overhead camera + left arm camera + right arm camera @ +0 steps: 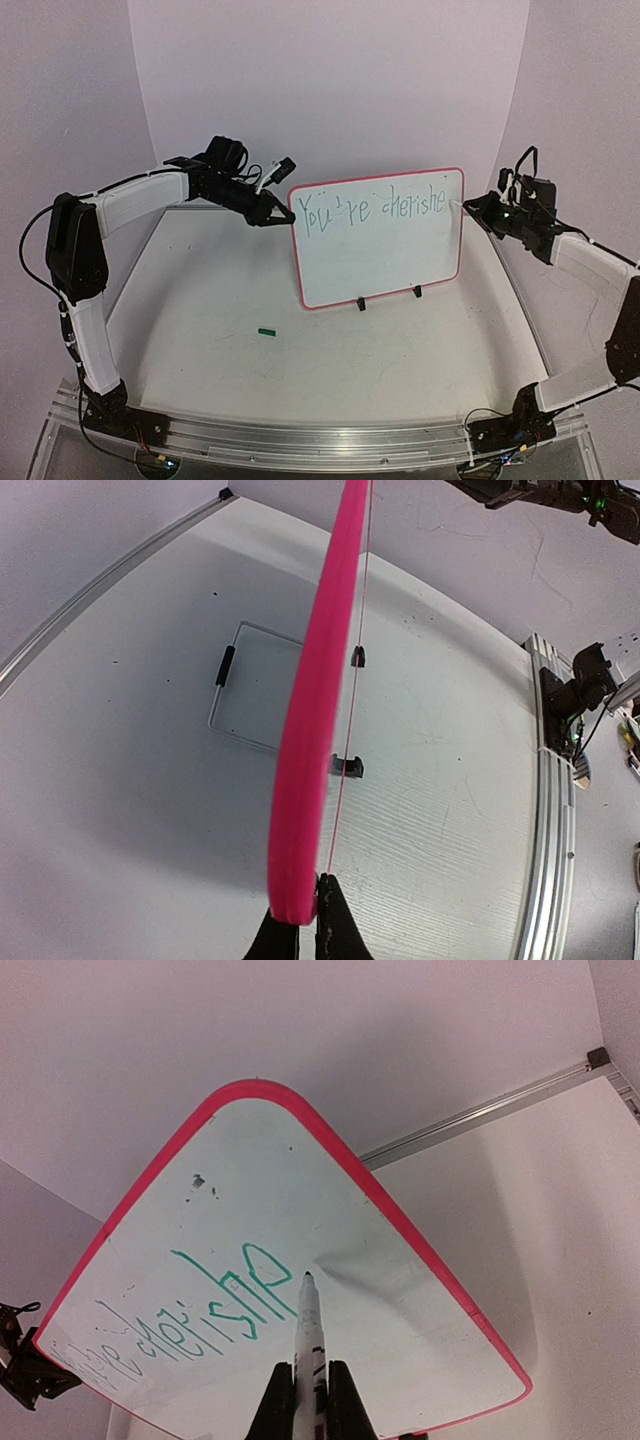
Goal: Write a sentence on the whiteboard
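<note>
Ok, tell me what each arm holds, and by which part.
Left gripper: jaws clamp the red-framed white whiteboard by its left edge. Right gripper: jaws grip a white marker pen by its barrel, tip forward.

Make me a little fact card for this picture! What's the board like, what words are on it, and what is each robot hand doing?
Board: whiteboard, red frame, upright, two black feet at its bottom edge
Words: green writing reads "You're cherishe", not finished
Left gripper: shut on the board's left edge
Right gripper: shut on a marker, tip at the board just after the last letter
On the table: small green piece, maybe the marker's cap
</note>
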Controlling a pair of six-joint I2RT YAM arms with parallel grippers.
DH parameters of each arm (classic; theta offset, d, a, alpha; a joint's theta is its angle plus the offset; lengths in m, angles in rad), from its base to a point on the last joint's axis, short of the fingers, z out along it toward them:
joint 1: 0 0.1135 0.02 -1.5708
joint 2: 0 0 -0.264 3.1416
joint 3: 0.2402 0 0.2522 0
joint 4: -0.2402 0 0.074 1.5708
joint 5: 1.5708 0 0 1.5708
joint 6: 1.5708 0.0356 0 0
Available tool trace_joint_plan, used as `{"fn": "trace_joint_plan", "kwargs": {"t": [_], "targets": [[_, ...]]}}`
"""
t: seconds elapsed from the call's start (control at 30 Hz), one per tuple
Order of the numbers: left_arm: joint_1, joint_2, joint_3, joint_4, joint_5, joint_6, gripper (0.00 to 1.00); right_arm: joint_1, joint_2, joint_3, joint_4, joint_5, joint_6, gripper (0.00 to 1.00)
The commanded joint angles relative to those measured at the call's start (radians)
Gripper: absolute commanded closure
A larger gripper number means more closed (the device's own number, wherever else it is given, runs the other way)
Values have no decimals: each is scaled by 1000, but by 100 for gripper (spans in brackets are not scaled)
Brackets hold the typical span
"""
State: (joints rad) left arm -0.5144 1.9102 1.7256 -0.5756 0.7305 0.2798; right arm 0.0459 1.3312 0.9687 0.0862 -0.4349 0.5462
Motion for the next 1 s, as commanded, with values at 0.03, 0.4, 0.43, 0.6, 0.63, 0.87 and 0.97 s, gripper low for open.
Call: {"fn": "trace_joint_plan", "kwargs": {"t": [0.03,0.4,0.43,0.6,0.63,0.87,0.97], "targets": [[-10,-24,-20,-43,-55,39,100,-8,30,70,10,-1,-22,100],[-10,-22,-18,-43,-54,38,100,-11,62,108,12,-44,-34,100],[-10,-22,-18,-43,-54,39,100,-11,62,107,11,-52,-36,100],[-10,-20,-15,-44,-54,39,100,-11,63,85,9,-84,-40,100],[-10,-20,-14,-44,-54,39,100,-10,62,76,8,-85,-40,100],[-11,-22,-15,-44,-54,38,100,-11,45,22,4,-72,-34,100],[-10,-24,-16,-45,-54,38,100,-11,36,10,0,-64,-32,100]]}}
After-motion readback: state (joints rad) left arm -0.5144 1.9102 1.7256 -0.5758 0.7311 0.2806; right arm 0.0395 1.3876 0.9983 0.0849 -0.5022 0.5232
